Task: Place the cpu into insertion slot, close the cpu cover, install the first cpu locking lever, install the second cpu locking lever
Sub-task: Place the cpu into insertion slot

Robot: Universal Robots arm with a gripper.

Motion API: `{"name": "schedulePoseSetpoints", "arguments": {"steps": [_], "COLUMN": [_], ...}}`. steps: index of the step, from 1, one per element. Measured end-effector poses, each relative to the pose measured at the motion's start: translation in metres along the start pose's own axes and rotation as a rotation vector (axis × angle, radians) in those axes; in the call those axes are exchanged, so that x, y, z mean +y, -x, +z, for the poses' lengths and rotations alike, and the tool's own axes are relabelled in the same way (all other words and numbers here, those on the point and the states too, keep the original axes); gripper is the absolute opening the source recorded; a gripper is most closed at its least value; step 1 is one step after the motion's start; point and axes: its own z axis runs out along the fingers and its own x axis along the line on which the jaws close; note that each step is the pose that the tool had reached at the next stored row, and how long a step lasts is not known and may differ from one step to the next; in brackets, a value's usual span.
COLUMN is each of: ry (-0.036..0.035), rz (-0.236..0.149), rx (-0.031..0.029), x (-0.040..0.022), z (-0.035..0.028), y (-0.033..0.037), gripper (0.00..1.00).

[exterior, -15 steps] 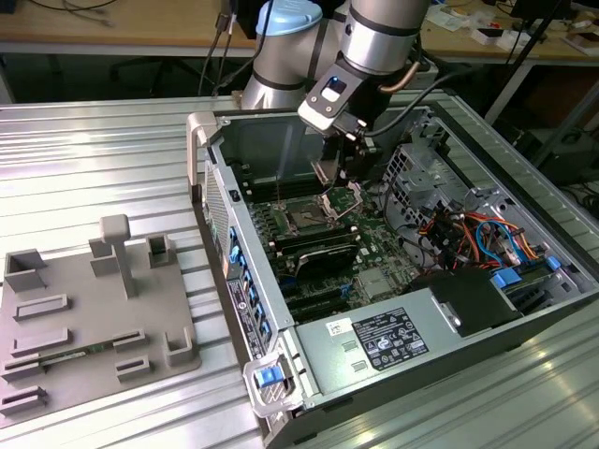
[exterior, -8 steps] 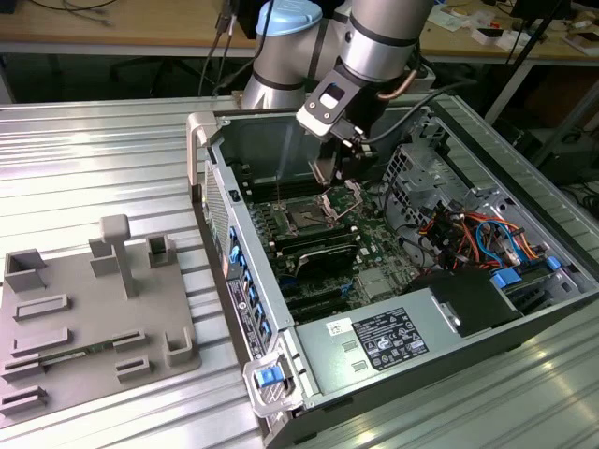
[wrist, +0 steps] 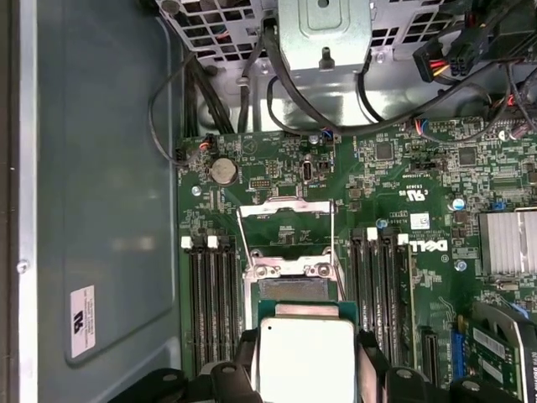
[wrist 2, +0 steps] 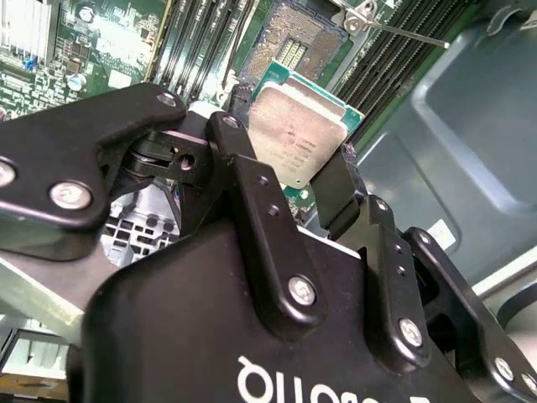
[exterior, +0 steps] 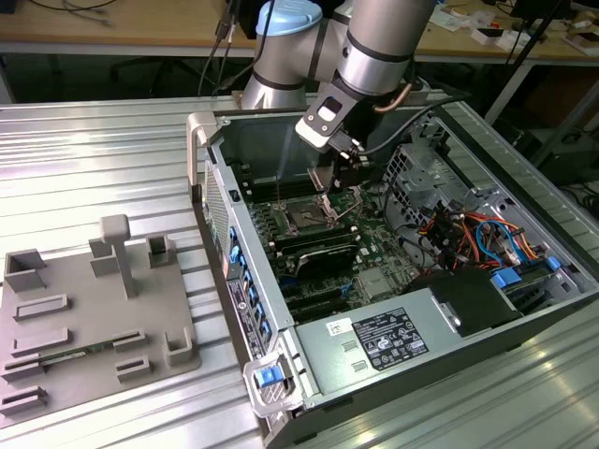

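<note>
Grey case wall point(wrist: 101, 168), white label point(wrist: 81, 321); fingers point(wrist 2: 252, 193) clamp cpu point(wrist 2: 295, 134) near insertion slot point(wrist 2: 295, 34).

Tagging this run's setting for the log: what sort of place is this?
Probably a lab or workshop bench: an open computer case lies on a ribbed metal table, wooden desks stand behind, and the gripper holds the cpu inside the case.

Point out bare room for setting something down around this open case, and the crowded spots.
Free: the ribbed metal table beyond the grey fixture plate at the exterior view's left, and the bare blue-grey case panel beside the green motherboard. Crowded: the dark square insertion slot, by the gripper holding the silvery square cpu, and the orange-and-blue cables.
</note>
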Motion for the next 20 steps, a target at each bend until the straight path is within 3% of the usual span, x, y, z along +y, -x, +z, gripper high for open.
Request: {"name": "schedulePoseSetpoints", "arguments": {"steps": [10,20], "ry": [0.0,-0.0001], "rz": [0.0,0.0], "rx": [-0.0001,0.0001], "x": [0.0018,0.0017], "z": [0.0223,0.0256], "y": [0.0017,0.0019], "gripper": [0.55,0.55]}}
